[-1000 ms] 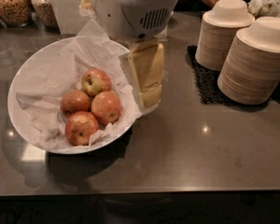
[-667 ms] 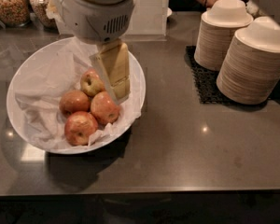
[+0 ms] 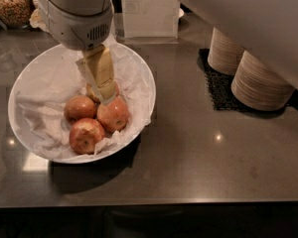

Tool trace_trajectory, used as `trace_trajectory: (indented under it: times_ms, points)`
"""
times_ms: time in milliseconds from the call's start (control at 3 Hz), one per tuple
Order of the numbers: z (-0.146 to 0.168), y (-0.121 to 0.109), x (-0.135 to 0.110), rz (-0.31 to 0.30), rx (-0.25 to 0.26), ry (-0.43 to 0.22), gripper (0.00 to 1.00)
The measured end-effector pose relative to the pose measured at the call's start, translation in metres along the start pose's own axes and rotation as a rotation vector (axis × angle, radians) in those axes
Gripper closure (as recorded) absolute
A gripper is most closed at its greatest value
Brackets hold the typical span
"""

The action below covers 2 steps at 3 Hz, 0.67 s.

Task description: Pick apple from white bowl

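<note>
Over the white bowl (image 3: 11,108), the pincer (image 3: 104,95) may or may not touch the apple (image 3: 116,89); grip unclear.

one high view, tilted down over the counter (image 3: 203,152)
the camera sits above the near side of the counter and looks steeply down and forward toward the far edge; probably carried on the robot's own upper body, though the mount cannot be confirmed. range is close: the near counter edge runs along the bottom, the white bowl (image 3: 12,108) fills the left-centre, and the stacked paper bowls (image 3: 260,86) sit at right. the arm (image 3: 248,19) crosses the top right corner, large and near the lens. the gripper (image 3: 103,92) hangs at upper left, over the bowl.
</note>
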<state>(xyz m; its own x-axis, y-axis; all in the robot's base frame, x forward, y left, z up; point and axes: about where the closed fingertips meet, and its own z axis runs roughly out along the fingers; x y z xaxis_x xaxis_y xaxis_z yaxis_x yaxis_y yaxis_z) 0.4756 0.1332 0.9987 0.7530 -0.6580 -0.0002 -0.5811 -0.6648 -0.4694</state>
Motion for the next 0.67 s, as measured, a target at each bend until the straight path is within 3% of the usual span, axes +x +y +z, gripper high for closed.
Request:
trace_trajectory:
  times_ms: [333,667]
  points:
    - [0.001,0.003,0.003,0.019,0.033,-0.017,0.00]
    - [0.029,0.036,0.004,0.062,0.077,-0.119,0.00]
